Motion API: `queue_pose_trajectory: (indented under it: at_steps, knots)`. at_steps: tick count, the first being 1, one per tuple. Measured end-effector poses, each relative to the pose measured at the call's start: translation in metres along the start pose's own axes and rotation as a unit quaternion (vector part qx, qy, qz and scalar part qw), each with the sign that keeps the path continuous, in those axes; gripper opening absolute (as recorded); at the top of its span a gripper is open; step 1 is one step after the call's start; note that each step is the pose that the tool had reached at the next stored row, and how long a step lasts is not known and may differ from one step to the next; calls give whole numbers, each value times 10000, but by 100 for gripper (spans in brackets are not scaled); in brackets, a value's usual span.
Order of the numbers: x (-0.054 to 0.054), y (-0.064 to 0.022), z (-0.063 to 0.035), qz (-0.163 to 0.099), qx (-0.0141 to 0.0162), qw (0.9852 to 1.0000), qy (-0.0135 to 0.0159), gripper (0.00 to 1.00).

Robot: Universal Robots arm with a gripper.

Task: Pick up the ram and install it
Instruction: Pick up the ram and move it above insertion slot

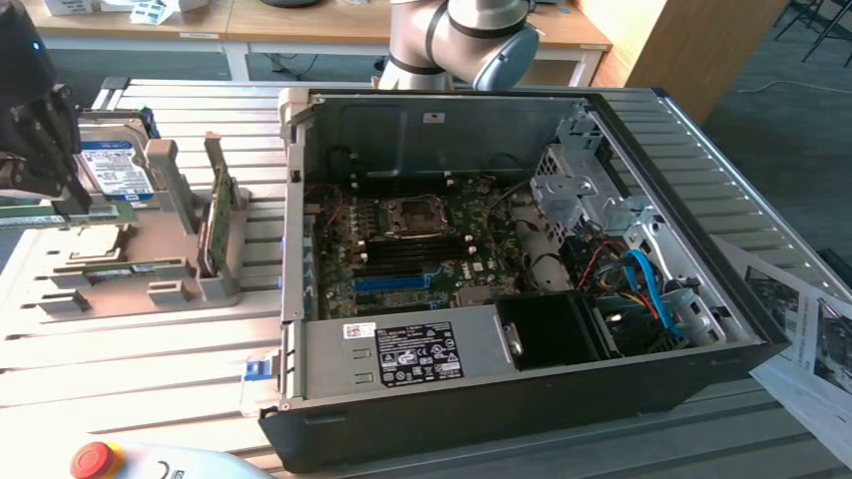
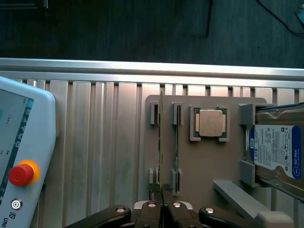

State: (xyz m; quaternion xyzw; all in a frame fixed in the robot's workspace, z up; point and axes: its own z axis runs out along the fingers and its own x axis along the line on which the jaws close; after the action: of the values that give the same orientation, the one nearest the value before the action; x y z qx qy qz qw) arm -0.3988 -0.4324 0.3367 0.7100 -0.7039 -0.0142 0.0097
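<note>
The gripper (image 2: 163, 199) has its fingers pressed together on a thin green edge, which is the ram (image 2: 161, 142). In the wrist view the ram hangs from the gripper above its empty pair of slots in the grey holder (image 2: 190, 166). It looks lifted rather than seated there.

The step in hand appears to be the pickup, with the grip made and the stick already clear of its slots. Installing has not begun.

Getting the stick free called for a straight pull along the slot walls with no twist, since a board this thin would likely bind or flex if tilted.

Just beside the ram's slots, a second thin stick (image 2: 177, 142) sits in the neighbouring slots, so there is little room on that side. Further along the holder are a square processor chip (image 2: 211, 123) and then a blue-labelled hard drive (image 2: 275, 152).

On the ram's other side the slatted table (image 2: 95, 142) lies bare as far as a control pendant (image 2: 23, 133) with a red stop button (image 2: 20, 174).

In the exterior view the holder is at the left. The open computer case (image 1: 533, 404) is well apart to its right, with its near wall standing up between them. The dark memory slots (image 1: 399, 257) lie on the case floor, with cables and a drive cage to the exterior view's right.
</note>
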Motion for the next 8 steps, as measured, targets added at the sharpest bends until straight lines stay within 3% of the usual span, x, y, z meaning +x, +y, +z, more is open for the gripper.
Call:
queue_pose_trajectory:
  at_steps: [8]
  knots:
    - [-1,5,-152,0,-4,10000,1,12]
